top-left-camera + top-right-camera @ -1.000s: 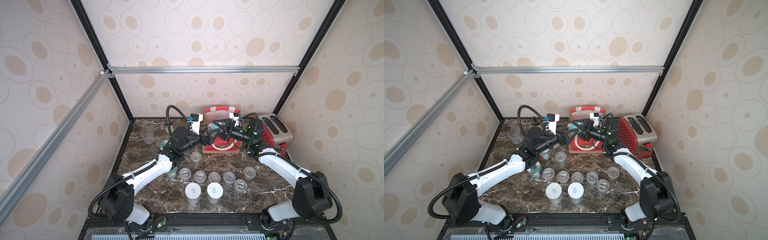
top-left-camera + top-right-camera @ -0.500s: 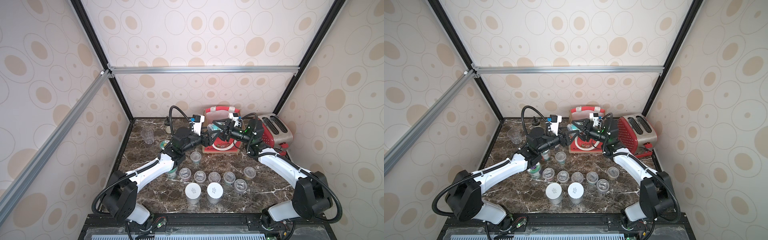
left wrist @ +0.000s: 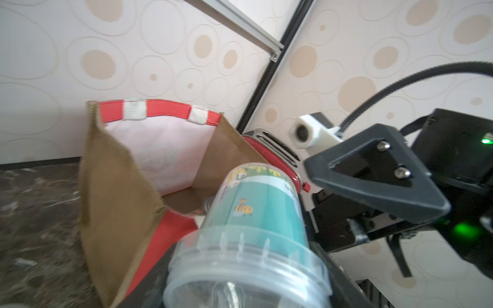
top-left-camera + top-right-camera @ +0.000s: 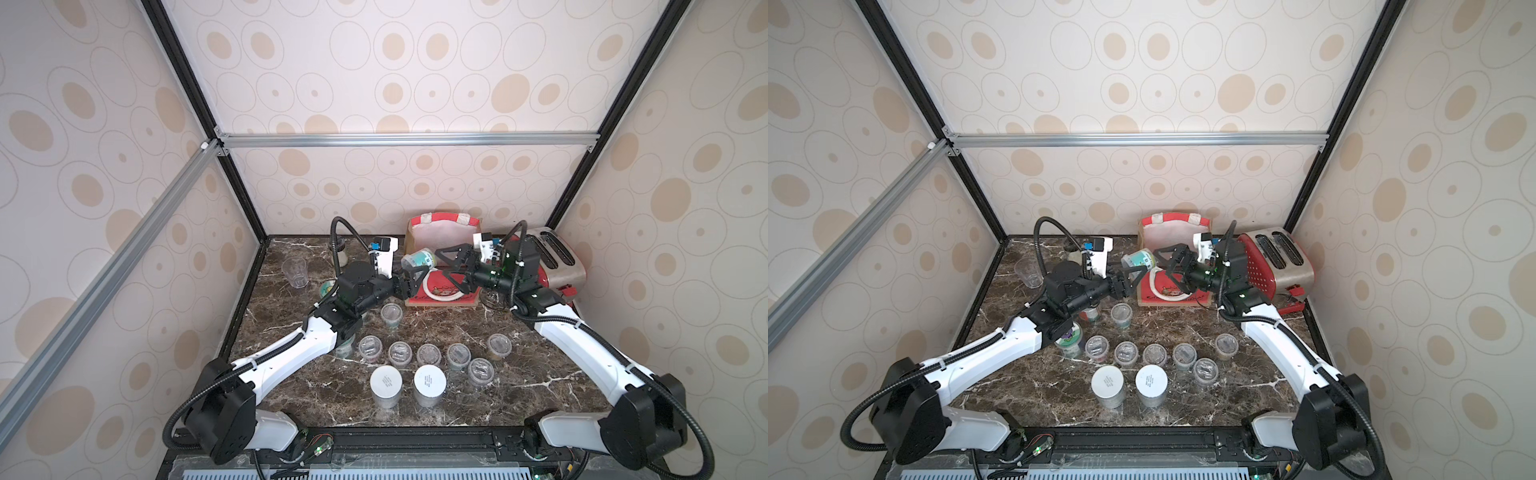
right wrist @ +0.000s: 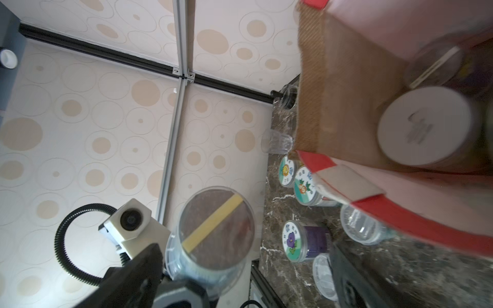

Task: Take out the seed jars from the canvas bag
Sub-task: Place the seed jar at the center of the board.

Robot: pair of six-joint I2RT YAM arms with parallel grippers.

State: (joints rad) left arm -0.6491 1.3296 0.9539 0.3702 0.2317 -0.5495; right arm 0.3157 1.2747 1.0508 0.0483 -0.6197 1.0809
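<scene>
We take this for a robotics lab test cell rather than a home: an aluminium frame (image 4: pixel 407 139) holds wallpapered panels (image 4: pixel 374 62) around a small marble-look bench (image 4: pixel 519 399), two white robot arms (image 4: pixel 291 357) rise from its front edge, and a toaster (image 4: pixel 552 259) stands in the back corner

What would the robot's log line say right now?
left gripper: shut on teal seed jar | right gripper: open | canvas bag: white-lidded jar inside

Bright, even light; the closest seed jar (image 3: pixel 253 226) blurs.
</scene>
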